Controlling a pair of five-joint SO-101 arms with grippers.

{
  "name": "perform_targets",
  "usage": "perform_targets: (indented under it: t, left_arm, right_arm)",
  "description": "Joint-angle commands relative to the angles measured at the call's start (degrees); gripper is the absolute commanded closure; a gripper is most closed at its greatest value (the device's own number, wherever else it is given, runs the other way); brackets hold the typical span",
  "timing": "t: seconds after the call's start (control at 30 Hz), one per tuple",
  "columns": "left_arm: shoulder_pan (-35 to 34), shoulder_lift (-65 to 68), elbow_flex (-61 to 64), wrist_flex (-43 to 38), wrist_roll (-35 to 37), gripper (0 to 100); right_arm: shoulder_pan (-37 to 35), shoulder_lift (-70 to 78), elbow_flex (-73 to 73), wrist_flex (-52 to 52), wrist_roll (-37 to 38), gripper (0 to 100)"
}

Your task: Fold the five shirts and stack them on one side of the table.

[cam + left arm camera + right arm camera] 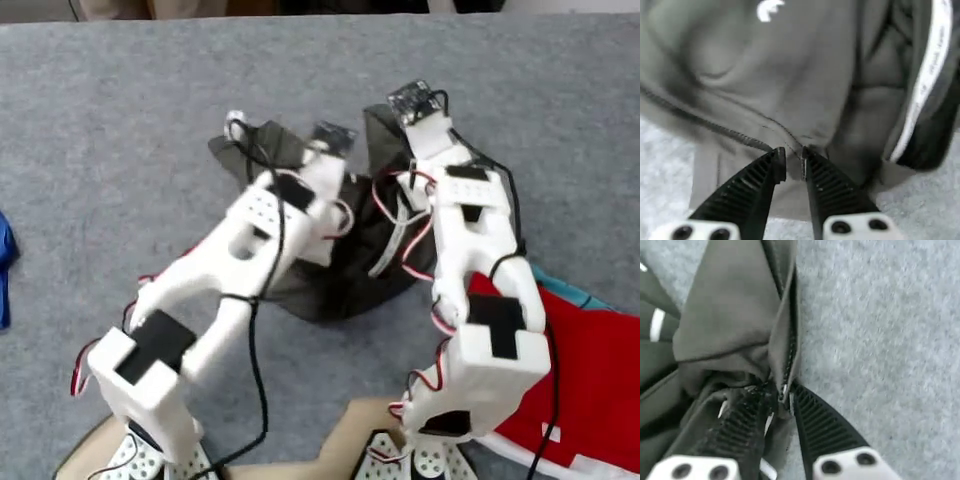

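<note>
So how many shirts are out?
4: dark grey shirt mid-table, red shirt at right, teal shirt peeking beside it, blue shirt at left edge. Others may be hidden.

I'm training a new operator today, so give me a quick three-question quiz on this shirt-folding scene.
1. True or false: the left gripper is shut on the dark shirt.
2. Besides the dark shirt, which shirt shows in the high view? A red, B yellow, C white.
3. How many grippers pinch the dark shirt?
Key: 1 true. 2 A, the red shirt. 3 two; the right gripper pinches it too.
</note>
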Motion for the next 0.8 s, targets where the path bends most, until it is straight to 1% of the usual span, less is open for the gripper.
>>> perform_targets:
  t: [0.0,0.07,0.17,0.27,0.43,0.57,0.77]
  left_arm:
    - [2.9,-3.0,0.3,-1.8,-6.0,92]
    - [2.5,-2.9,0.3,-2.6,-8.4,92]
    - [-1.1,-2.9,0.6,-5.3,-10.9,92]
    - [-2.8,-3.5,-0.8,-3.6,-12.7,91]
    - [-2.1,-3.0,-4.2,2.5,-15.1,89]
    - [-0.8,-3.0,-4.0,3.1,-15.2,89]
    - [-0.6,-2.1,-4.0,2.6,-15.2,89]
  right_arm:
    - [1.5,0.7,-3.8,-0.7,-0.6,99.4]
    - [2.4,1.2,-4.5,-0.7,-0.6,99.4]
    - [2.8,1.6,-5.1,-0.7,-0.6,99.4]
    - [2.6,2.3,-5.2,-1.0,-0.3,99.4]
    - [2.5,3.7,-6.7,-0.8,-0.4,99.4]
    - [2.5,4.4,-7.3,-0.7,-0.4,99.4]
    - [2.4,4.5,-7.3,-0.7,-0.3,99.4]
